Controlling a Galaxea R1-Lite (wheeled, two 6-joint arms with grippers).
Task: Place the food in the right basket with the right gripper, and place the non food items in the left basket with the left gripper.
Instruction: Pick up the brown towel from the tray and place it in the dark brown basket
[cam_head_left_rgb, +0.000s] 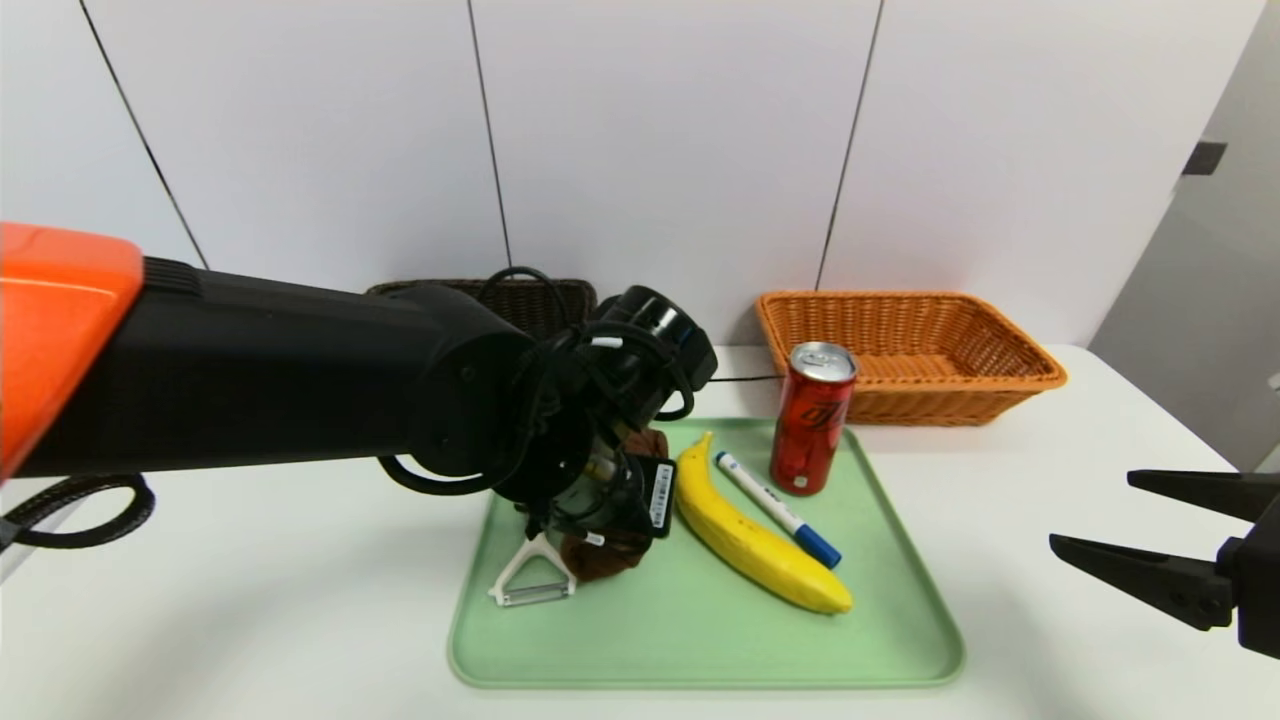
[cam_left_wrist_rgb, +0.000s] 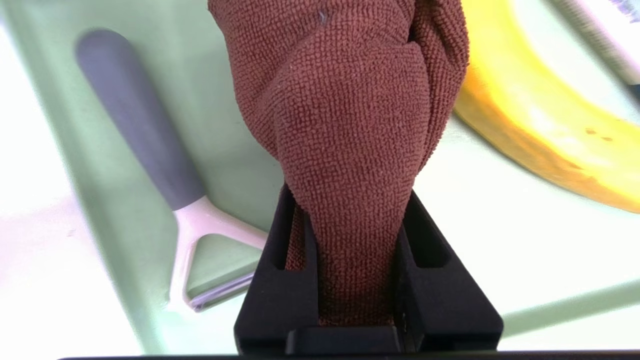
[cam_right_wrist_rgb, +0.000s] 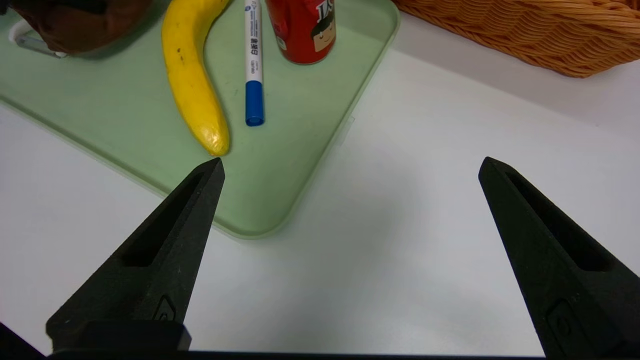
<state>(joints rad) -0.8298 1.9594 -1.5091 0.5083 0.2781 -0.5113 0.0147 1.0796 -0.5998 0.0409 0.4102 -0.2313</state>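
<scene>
My left gripper (cam_left_wrist_rgb: 350, 196) is shut on the rolled dark brown cloth (cam_left_wrist_rgb: 350, 115), which bulges out beyond the black fingers. In the head view the cloth (cam_head_left_rgb: 603, 562) sits low over the green tray (cam_head_left_rgb: 700, 650), under the left wrist. Beside it lies the white peeler (cam_head_left_rgb: 531, 580), whose grey handle (cam_left_wrist_rgb: 142, 135) shows in the left wrist view. The yellow banana (cam_head_left_rgb: 752, 540), the blue-capped marker (cam_head_left_rgb: 778, 508) and the red can (cam_head_left_rgb: 812, 420) stay on the tray. My right gripper (cam_head_left_rgb: 1091, 510) hovers open over the table right of the tray, holding nothing.
The orange basket (cam_head_left_rgb: 920, 405) stands at the back right behind the can. The dark brown basket (cam_head_left_rgb: 545, 293) is at the back, mostly hidden by my left arm. A black cable loops at the table's left edge (cam_head_left_rgb: 80, 510).
</scene>
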